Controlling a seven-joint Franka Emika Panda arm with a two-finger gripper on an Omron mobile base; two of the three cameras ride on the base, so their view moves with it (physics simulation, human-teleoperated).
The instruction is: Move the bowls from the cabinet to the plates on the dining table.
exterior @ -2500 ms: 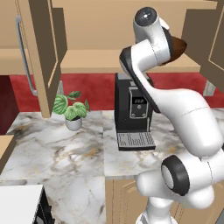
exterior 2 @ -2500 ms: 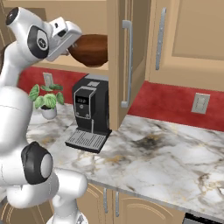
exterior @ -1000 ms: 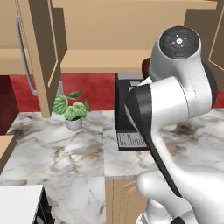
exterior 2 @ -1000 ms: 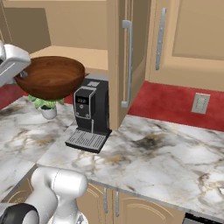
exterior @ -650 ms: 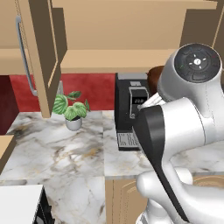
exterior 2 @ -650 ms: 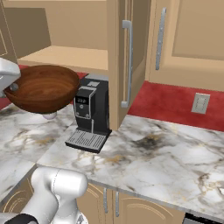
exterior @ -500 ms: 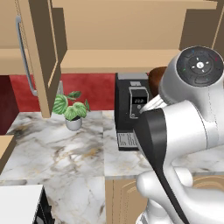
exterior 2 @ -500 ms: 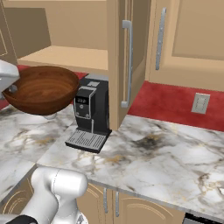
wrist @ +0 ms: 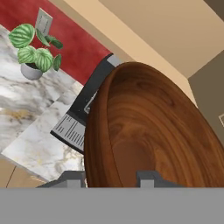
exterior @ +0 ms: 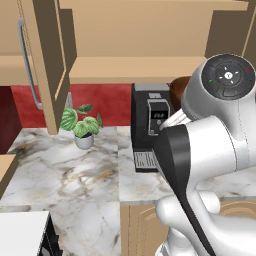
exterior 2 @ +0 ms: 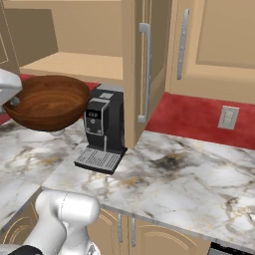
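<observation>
A glossy reddish-brown wooden bowl (exterior 2: 47,102) hangs in the air left of the coffee machine, above the counter. My gripper (exterior 2: 11,102) is shut on its left rim. In the hand view the bowl (wrist: 153,127) is close up, and its rim runs down between the two fingertips of the gripper (wrist: 111,179). Behind the white arm in the left base view, a dark sliver of the bowl (exterior: 177,89) peeks out. The tan upper cabinet (exterior: 135,70) stands open with a bare shelf (exterior 2: 74,62). The dining table and the plates are out of view.
A black coffee machine (exterior 2: 104,132) stands on the marble counter (exterior 2: 174,179) under the cabinet. An open cabinet door (exterior 2: 142,64) with a silver handle juts out just right of it. A potted plant (exterior: 82,125) sits by the red wall. Another open door (exterior: 47,65) hangs at the left.
The arm has swung further right in the left base view. The held bowl has sunk a little and now shows its inside in the right base view. The grip is unchanged.
</observation>
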